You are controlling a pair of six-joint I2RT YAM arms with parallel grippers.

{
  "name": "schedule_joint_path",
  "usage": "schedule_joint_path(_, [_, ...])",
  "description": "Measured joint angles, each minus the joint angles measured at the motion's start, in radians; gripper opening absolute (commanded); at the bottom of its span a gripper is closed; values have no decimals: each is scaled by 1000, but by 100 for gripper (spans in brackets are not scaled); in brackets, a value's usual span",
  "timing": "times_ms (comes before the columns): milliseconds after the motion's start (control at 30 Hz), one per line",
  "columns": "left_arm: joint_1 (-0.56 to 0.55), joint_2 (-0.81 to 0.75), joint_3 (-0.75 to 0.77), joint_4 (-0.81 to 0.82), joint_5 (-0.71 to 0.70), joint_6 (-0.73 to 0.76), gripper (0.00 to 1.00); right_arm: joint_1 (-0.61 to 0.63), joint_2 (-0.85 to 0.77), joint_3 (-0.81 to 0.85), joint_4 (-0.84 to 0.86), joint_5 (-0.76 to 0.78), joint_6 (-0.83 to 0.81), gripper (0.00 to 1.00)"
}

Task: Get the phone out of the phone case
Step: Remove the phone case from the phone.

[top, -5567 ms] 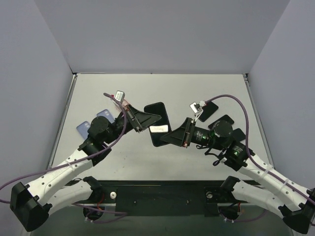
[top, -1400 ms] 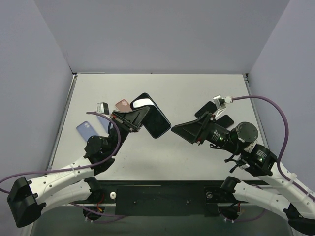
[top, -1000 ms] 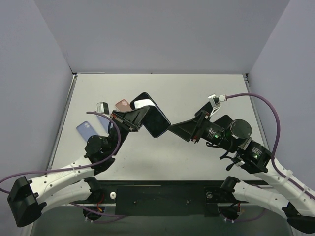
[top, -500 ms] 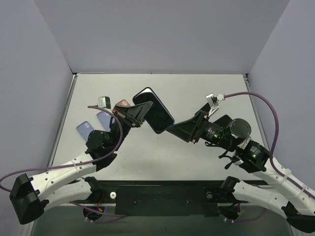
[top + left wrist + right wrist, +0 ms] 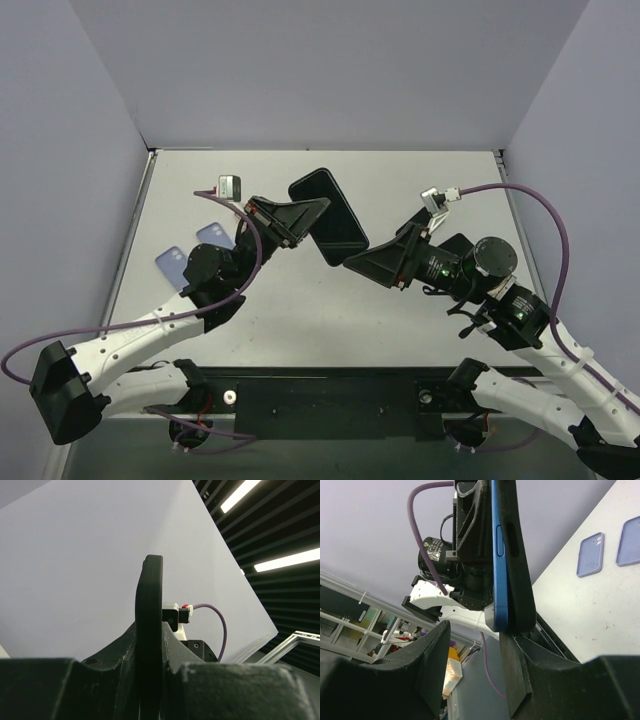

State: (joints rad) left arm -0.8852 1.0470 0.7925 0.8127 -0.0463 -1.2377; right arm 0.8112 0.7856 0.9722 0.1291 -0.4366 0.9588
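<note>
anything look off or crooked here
Yes: the phone, held in the air by the left end effector, looks part-way out of its case. In the right wrist view its blue side and lower corner stand bare beside the black shell.

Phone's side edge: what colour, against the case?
The phone is blue along its edge, the case black; clearest in the right wrist view.

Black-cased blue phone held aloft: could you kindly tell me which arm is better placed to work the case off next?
Likely right. The left pincer is clamped on the black-cased blue phone; the right pincer is open astride its near end, free to pry.
</note>
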Motion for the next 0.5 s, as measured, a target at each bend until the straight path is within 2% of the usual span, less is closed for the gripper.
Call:
schedule_joint_path(233, [17,68,0,25,31,-140,0,-65,-15,13,-52,-57,6,41])
schedule_joint_path(500, [46,-5,3,-147,108,-118,0,-192,-18,37,-116,-149,10,39])
